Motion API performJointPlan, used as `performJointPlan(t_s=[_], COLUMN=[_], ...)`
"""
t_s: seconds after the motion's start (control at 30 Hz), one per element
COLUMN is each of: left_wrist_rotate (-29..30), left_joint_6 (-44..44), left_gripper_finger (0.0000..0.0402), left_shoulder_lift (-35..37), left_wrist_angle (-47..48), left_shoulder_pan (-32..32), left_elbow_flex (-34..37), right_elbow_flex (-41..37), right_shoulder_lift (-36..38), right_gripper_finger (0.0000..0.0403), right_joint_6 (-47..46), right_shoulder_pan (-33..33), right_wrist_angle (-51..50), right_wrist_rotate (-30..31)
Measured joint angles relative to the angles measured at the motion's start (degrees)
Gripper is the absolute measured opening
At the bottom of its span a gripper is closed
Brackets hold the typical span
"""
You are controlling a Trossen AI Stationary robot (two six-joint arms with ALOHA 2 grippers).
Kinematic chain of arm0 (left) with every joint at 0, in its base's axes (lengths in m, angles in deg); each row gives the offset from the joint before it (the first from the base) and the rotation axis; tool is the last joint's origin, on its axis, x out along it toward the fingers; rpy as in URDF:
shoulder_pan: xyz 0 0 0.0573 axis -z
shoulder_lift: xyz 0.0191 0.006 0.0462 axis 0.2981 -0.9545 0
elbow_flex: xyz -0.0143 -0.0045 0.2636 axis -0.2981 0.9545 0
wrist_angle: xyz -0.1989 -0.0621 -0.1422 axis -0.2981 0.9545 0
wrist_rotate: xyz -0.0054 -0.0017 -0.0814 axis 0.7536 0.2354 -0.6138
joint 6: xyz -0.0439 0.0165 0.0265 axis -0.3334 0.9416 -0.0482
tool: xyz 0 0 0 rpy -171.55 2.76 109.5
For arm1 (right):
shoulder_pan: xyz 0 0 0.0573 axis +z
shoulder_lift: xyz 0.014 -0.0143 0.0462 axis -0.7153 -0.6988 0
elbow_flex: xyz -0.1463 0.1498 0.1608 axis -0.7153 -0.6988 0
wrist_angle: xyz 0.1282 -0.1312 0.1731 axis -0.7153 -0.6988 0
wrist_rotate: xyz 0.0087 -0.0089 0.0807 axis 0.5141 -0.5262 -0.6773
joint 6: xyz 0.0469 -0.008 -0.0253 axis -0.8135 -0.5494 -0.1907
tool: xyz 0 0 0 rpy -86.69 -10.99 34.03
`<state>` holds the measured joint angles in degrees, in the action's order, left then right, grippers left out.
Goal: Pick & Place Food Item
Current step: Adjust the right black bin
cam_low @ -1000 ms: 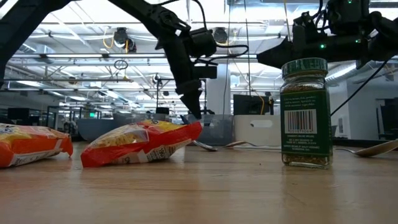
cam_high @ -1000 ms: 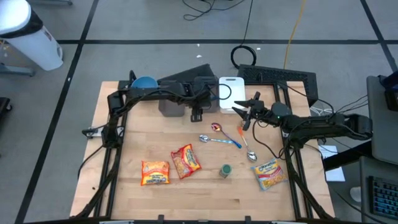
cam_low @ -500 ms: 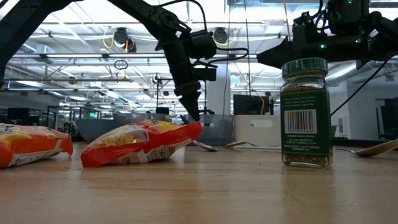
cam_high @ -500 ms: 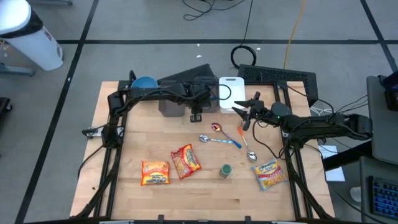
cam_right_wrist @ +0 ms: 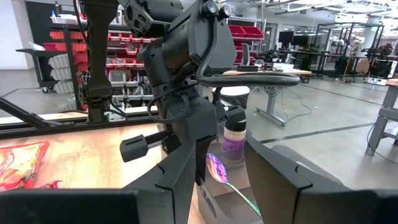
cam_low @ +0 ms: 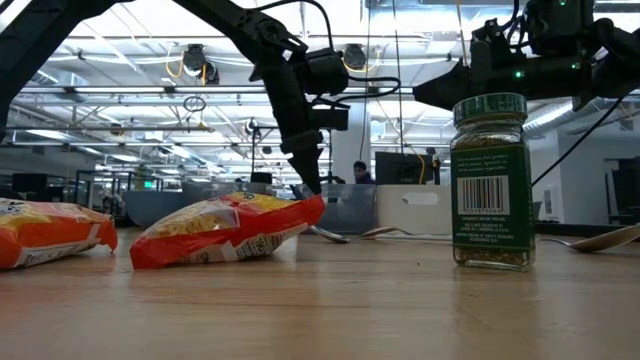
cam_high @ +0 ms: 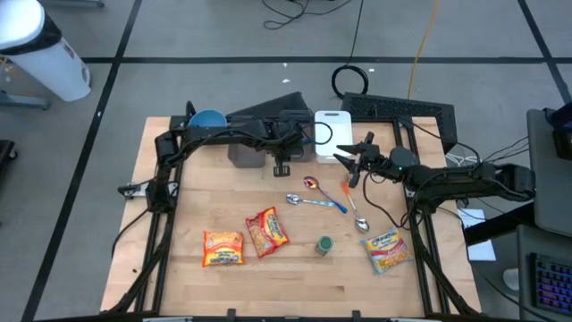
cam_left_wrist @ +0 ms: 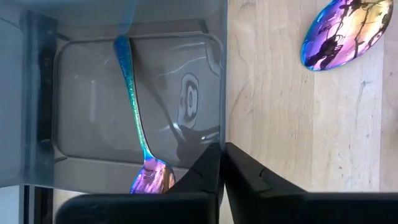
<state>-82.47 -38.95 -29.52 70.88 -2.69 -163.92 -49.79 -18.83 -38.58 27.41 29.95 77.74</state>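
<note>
left gripper pinched shut on grey bin's rim | left wrist view shows iridescent spoon inside grey bin, long axis vertical, bowl lower frame | right gripper part-open, empty

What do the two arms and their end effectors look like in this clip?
Both arms are matte black with boxy joints and black cables looped alongside. The left end effector has two slim, angular black fingers. The right end effector has broader black fingers; green lights glow on the right arm.

A robotics lab or workshop: red parts bins on shelving, workbenches, exposed ceiling ducts.
</note>
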Motion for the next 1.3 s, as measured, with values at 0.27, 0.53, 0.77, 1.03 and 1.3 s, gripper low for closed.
performJointPlan(t_s=[0.27,0.53,0.77,1.03,1.3], left_wrist_rotate=[0.33,0.33,0.65,0.36,-0.89], left_joint_6=[-0.73,-2.14,-3.05,-4.25,-4.58], left_gripper_finger=[0.0033,0.0008,0.0033,0.0010,0.0044], left_shoulder_lift=[0.00,0.09,0.11,0.17,0.15], left_wrist_angle=[0.09,1.36,3.25,5.41,5.68], left_shoulder_pan=[0.00,-0.02,-0.12,-0.12,-0.20], left_elbow_flex=[0.00,0.00,0.00,0.00,0.04], right_elbow_flex=[0.00,0.00,0.02,0.02,0.02], right_shoulder_lift=[-0.01,-0.01,-0.02,-0.02,-0.02], right_gripper_finger=[0.0132,0.0132,0.0132,0.0132,0.0132], right_joint_6=[0.00,0.00,0.00,0.00,0.00], right_shoulder_pan=[0.00,-0.01,0.00,0.00,-0.01], right_wrist_angle=[0.00,0.00,0.00,0.02,0.02], right_wrist_rotate=[-0.02,-0.02,-0.02,-0.02,-0.02])
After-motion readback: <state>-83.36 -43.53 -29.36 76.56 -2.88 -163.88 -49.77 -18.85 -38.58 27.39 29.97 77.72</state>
